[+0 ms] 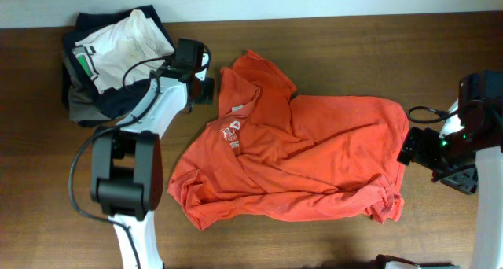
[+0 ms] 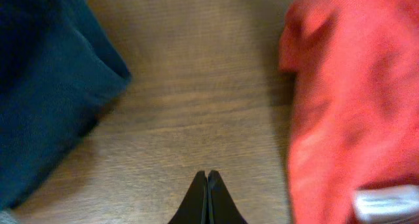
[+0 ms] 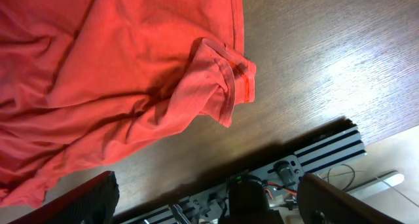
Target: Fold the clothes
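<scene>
The orange-red T-shirt (image 1: 314,155) lies crumpled and partly spread on the wooden table, neck end to the left, with white lettering (image 1: 230,132) near the collar. My left gripper (image 1: 204,90) is shut and empty over bare wood just left of the shirt's upper left part. In the left wrist view the shut jaws (image 2: 207,177) sit between the shirt (image 2: 347,86) and a navy garment, and the shirt's white label (image 2: 386,203) shows. My right gripper (image 1: 414,147) is open and empty just right of the shirt. In the right wrist view (image 3: 209,204) a folded corner of the shirt's bottom hem lies ahead.
A stack of folded white, navy and grey garments (image 1: 118,53) sits at the back left, close to my left gripper; its navy edge (image 2: 46,86) shows in the left wrist view. A metal rail (image 3: 314,152) runs along the table's front edge.
</scene>
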Controlling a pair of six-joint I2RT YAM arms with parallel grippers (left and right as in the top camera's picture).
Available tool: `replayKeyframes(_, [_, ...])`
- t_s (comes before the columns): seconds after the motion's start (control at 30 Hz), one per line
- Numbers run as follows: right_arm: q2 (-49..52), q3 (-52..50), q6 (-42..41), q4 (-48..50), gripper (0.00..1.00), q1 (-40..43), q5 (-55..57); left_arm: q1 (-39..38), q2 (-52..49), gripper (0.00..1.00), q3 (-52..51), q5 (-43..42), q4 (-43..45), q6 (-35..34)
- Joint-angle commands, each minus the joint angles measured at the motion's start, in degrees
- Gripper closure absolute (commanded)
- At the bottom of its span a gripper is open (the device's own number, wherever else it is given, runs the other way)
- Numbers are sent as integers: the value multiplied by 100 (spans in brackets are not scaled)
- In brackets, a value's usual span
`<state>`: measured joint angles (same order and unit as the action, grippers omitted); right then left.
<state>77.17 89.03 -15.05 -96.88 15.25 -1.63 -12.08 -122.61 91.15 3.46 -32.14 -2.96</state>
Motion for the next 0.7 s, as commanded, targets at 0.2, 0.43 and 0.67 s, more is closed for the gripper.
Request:
replayKeyframes(0.2, [-13,20,-39,20,13,15,-35,957,-916,100,39,455,975,109])
replayKeyframes(0.43, [-13,20,-37,20,13,15,-35,1825,-942,100,59,1648,610,61])
replayKeyframes(0.67, [-13,20,-39,94,12,15,-37,1163,964,44,94,-417,-278,85])
